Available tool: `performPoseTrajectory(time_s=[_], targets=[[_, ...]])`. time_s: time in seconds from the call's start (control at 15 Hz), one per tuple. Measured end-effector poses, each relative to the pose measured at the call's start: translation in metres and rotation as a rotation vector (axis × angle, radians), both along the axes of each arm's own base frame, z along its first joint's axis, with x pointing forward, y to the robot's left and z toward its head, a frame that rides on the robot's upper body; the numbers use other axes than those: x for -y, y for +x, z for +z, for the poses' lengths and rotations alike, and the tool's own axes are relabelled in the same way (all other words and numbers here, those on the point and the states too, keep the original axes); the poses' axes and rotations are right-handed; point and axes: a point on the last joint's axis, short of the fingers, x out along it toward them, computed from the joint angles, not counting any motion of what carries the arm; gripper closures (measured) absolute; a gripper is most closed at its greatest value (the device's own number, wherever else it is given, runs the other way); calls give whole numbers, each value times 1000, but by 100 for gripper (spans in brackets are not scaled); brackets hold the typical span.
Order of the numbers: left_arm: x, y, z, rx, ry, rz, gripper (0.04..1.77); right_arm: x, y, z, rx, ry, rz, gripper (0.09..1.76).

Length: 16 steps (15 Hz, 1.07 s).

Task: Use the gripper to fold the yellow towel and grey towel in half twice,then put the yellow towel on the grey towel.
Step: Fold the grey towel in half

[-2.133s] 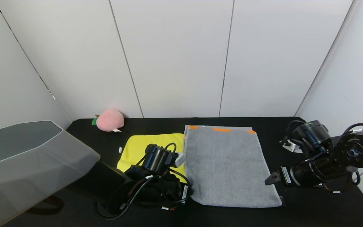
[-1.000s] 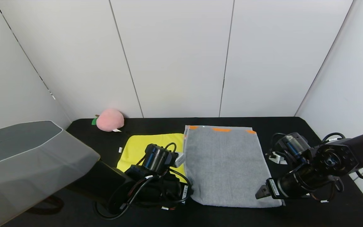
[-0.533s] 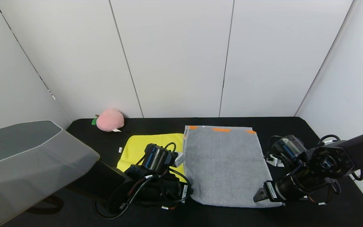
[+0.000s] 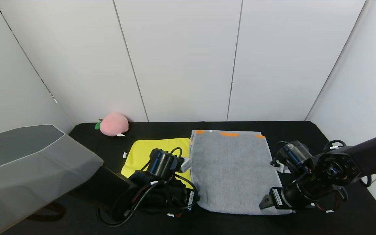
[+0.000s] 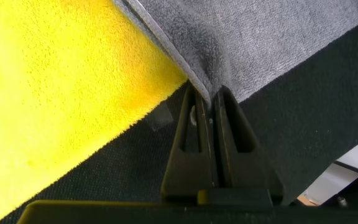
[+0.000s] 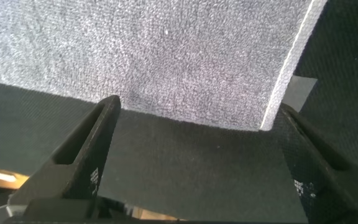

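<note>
Two towels on black table: grey towel flat at centre; yellow towel just beside it on the left, edges touching. Left pincer pressed together, pinching grey towel's near-left corner. Right pincer spread wide, low at near-right corner. Pink plush peach at back left.

No legible text (labels unreadable)

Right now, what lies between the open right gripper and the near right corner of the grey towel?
Nothing, in the right wrist view: the right gripper is spread wide with a finger on either side of the grey towel corner, not touching it.
</note>
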Motion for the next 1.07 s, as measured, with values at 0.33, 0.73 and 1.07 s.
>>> performPoseTrajectory(time_s=[0.33, 0.73, 1.07], targets=[[0, 0, 0, 0, 0, 0, 168, -7, 1, -4, 0, -40, -61, 14], [0, 0, 0, 0, 1, -1, 168, -10, 3, -6, -4, -45, -67, 52], [0, 0, 0, 0, 1, 0, 168, -10, 3, -7, -4, -42, -69, 110]])
